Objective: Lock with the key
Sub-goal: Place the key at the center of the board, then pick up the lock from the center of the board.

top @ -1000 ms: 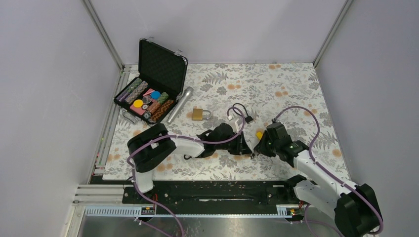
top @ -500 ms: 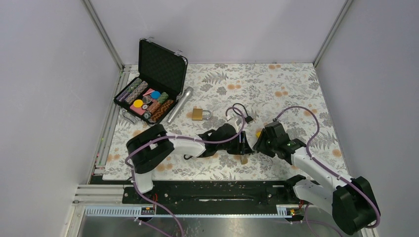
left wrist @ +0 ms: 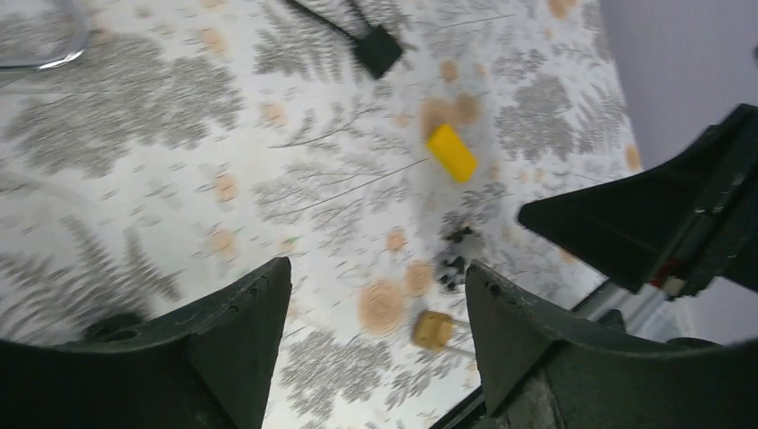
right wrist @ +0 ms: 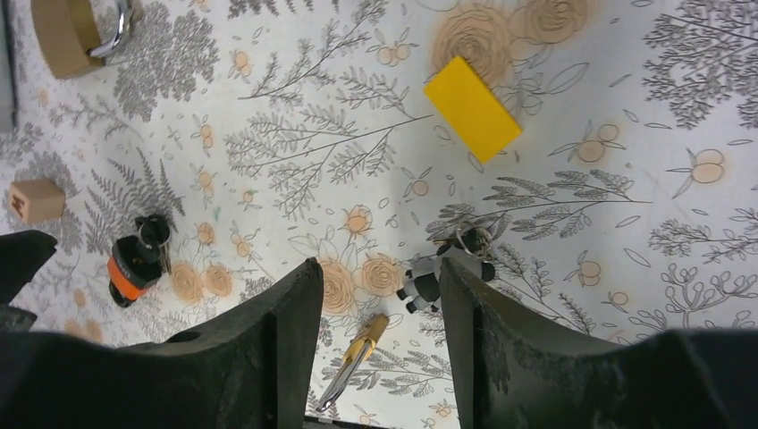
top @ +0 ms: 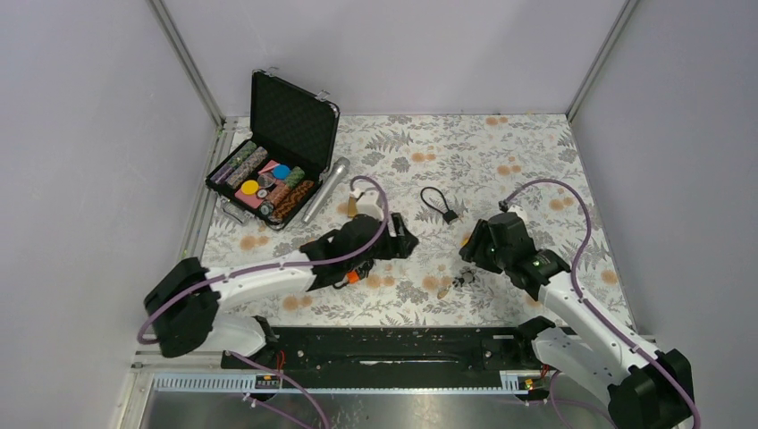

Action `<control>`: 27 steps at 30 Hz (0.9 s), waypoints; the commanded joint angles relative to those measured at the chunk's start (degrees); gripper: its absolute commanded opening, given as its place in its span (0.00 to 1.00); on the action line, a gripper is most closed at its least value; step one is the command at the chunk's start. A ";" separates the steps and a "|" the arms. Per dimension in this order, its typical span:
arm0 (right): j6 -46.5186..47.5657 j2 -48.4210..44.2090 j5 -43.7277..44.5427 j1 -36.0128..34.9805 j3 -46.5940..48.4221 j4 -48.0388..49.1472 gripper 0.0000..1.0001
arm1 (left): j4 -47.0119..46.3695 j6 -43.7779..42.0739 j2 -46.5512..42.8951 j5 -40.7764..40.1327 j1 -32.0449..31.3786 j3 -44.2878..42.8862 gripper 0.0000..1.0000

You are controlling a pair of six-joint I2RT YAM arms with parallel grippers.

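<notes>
A small brass padlock lies on its side on the floral mat, shackle toward the near edge, below and between my right gripper's open fingers. A panda key ring lies just beside it; the key itself is too small to make out. In the top view the padlock and key ring sit left of the right gripper. My left gripper is open and empty, well left of them. In the left wrist view the padlock shows between the left gripper's fingers, far off.
A larger brass padlock lies behind the left arm. Also on the mat are a yellow block, a black cable lock, an orange key fob and a wooden block. An open chip case and silver microphone stand back left.
Both grippers opened and let go of the small padlock, which now lies on the mat. The left arm drew back to the left; the right gripper lifted slightly away.
</notes>
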State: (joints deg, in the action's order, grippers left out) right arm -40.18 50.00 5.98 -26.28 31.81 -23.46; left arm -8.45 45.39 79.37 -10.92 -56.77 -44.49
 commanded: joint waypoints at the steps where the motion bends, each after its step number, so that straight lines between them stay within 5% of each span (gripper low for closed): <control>1: 2.34 1.53 -2.46 -3.63 3.34 0.55 0.58 | 5.56 -1.24 -8.52 -9.73 0.23 5.86 0.72; 6: 2.84 8.52 1.76 -14.63 7.45 2.98 0.60 | 12.29 0.49 -17.99 -16.24 0.65 12.85 0.79; 10: 3.27 17.17 3.83 -20.68 12.75 5.37 0.67 | 15.04 0.56 -25.05 -18.59 0.79 17.48 0.98; 15: 5.65 33.07 8.29 -29.15 24.04 7.46 0.80 | 19.41 2.19 -33.73 -20.39 0.79 20.38 0.99; 19: 18.29 45.59 1.95 -32.07 36.78 7.57 0.84 | 29.67 0.80 -41.24 -20.80 0.77 15.88 0.99; 27: 49.88 54.64 -17.27 -32.08 42.67 7.19 0.84 | 51.24 -1.58 -59.83 -27.14 0.86 3.48 0.99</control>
State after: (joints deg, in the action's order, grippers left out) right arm -9.76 102.32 -0.05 -58.28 70.98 -14.94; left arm 32.86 45.17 26.52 -32.73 -56.16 -36.16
